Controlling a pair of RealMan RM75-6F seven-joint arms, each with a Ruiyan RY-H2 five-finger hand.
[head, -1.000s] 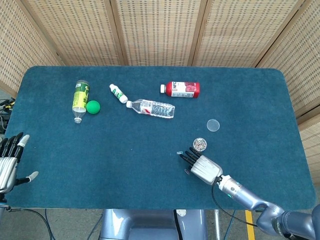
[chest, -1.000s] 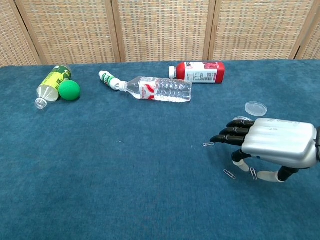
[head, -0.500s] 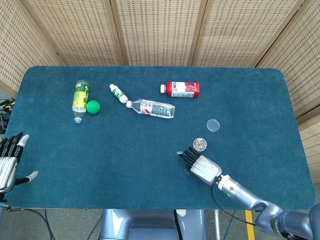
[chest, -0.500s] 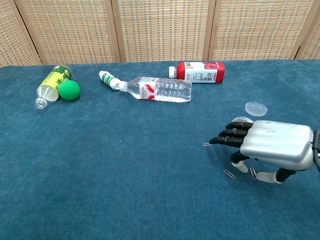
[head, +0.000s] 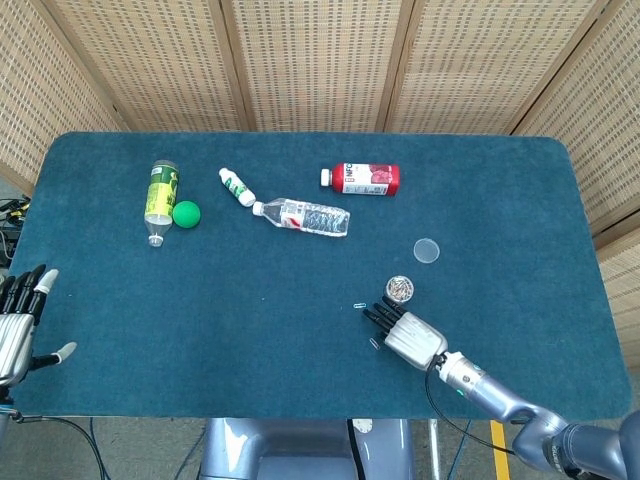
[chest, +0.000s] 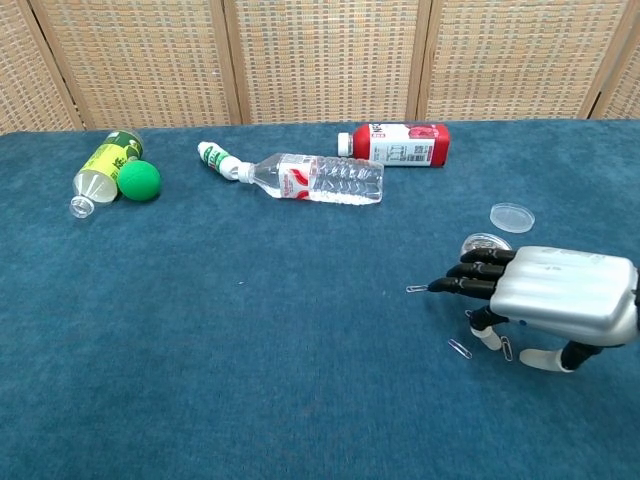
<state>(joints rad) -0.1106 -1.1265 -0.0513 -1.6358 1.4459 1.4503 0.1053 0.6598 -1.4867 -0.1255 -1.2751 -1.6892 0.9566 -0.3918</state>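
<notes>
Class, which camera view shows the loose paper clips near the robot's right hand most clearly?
The chest view: the paper clips lie close to the camera, distinct on the blue cloth beside the right hand. In the head view they are only tiny pale specks.

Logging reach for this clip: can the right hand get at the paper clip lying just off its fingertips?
Probably yes. The right hand rests on the table palm down with nothing held, and the paper clip lies on bare cloth just beyond its fingertips.
</notes>
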